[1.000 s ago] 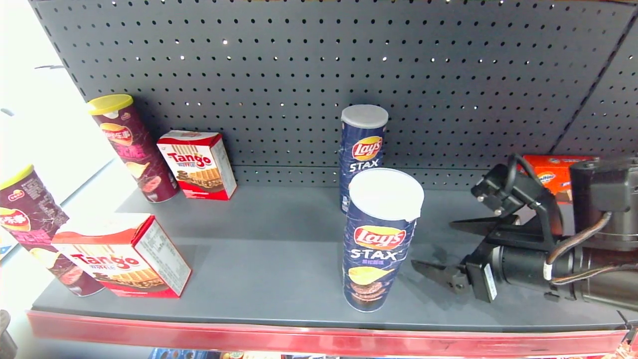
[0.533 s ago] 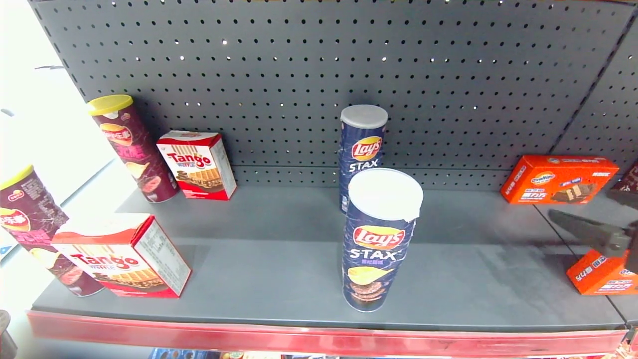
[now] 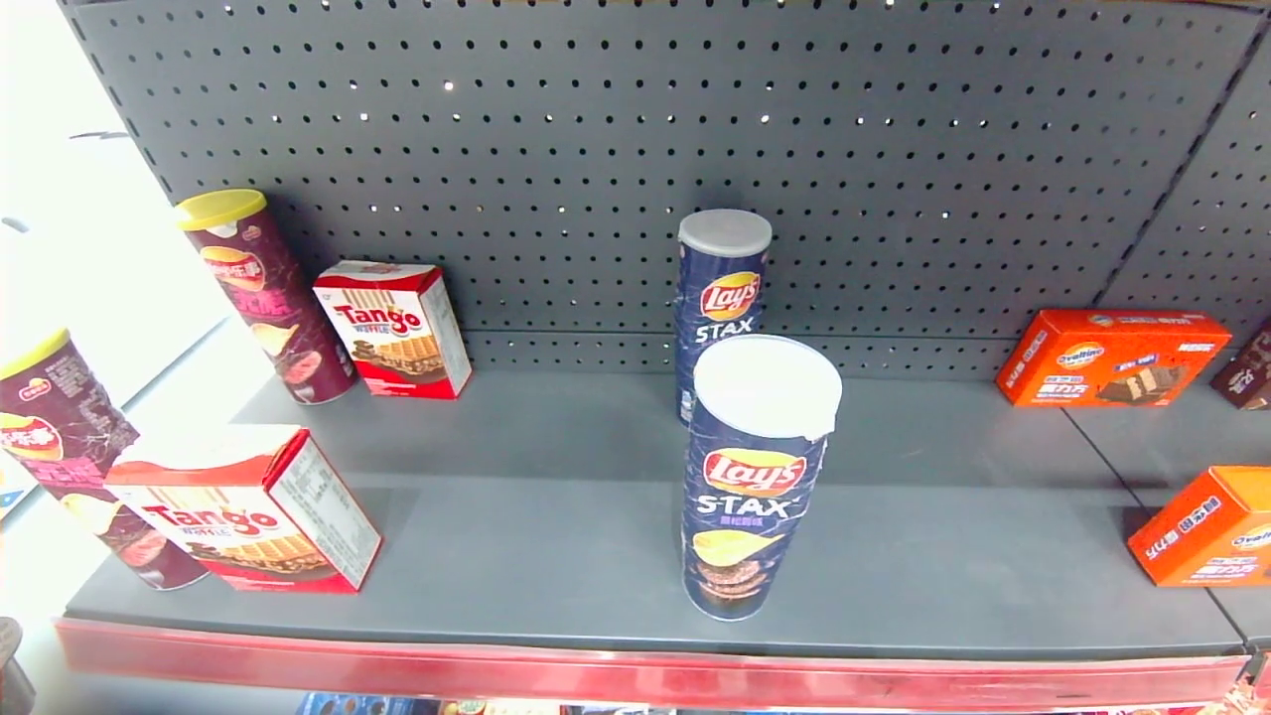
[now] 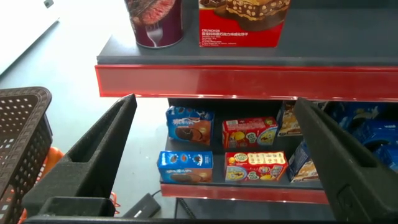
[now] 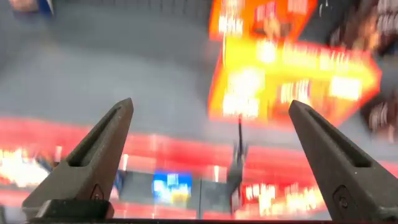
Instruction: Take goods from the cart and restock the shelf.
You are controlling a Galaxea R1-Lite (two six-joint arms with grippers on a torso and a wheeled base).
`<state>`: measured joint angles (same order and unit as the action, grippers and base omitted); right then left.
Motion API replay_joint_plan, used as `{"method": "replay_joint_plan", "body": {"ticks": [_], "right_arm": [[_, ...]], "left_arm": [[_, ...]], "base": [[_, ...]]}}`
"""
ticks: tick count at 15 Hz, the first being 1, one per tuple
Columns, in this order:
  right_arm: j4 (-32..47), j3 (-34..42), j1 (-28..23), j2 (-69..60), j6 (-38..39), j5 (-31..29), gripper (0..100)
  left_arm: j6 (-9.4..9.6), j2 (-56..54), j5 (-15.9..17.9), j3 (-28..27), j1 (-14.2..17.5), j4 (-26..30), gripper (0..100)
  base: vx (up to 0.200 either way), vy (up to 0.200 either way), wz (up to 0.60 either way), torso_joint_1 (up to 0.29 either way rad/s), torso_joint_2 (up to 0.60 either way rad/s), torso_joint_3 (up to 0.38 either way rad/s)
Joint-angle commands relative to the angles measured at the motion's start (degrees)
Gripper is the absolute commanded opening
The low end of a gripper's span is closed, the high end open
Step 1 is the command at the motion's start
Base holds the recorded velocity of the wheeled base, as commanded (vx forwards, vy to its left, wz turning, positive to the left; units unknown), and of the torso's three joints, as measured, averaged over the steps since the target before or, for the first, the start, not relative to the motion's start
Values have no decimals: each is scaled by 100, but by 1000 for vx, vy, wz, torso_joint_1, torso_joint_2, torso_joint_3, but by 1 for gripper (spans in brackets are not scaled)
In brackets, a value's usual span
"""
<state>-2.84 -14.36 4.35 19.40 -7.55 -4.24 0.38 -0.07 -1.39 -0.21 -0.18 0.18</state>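
The front blue chip can [image 3: 760,477] is standing upright near the shelf [image 3: 516,536] edge, just before a second can [image 3: 723,298]. It is likely feeling light, stiff yet crushable, and best gripped mid-body. The left hand [image 4: 214,104] and right hand [image 5: 209,104] are hanging open and empty. The left wrist view is adding lower-shelf biscuit boxes [image 4: 186,124] and a brown basket [image 4: 22,143].

Navy can [image 3: 752,487], red-and-white box [image 3: 392,328], grey hole-dotted backboard [image 3: 596,119], blurred carton [image 5: 292,68] probably orange.

Dark grey perforated back panel [image 3: 596,149] behind grey shelf [image 3: 556,516]. Red strip [image 3: 635,680] along shelf's front edge. Bright white glare [image 3: 50,149] at left end. Pale glossy floor [image 4: 68,37] beside unit.
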Motion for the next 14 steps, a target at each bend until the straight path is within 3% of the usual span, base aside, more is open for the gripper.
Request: {"method": "replay_joint_plan", "body": {"ticks": [1, 3, 6, 13, 14], "right_arm": [[513, 803, -48, -1439, 122, -86, 100], [-278, 1436, -48, -1430, 218, -305, 100], [108, 1436, -48, -1430, 719, 231, 100], [310, 1427, -48, -1430, 719, 275, 100], [319, 1418, -242, -1500, 719, 275, 100]], "left_arm": [[-3, 7, -2, 3, 1, -1, 100], [6, 7, -2, 3, 1, -1, 100], [-3, 7, -2, 3, 1, -1, 100], [-3, 7, -2, 3, 1, -9, 100], [-3, 7, -2, 3, 1, -9, 100]], "base": [[0, 0, 0, 0, 0, 0], [0, 0, 0, 0, 0, 0], [0, 0, 0, 0, 0, 0], [0, 0, 0, 0, 0, 0], [0, 0, 0, 0, 0, 0]]}}
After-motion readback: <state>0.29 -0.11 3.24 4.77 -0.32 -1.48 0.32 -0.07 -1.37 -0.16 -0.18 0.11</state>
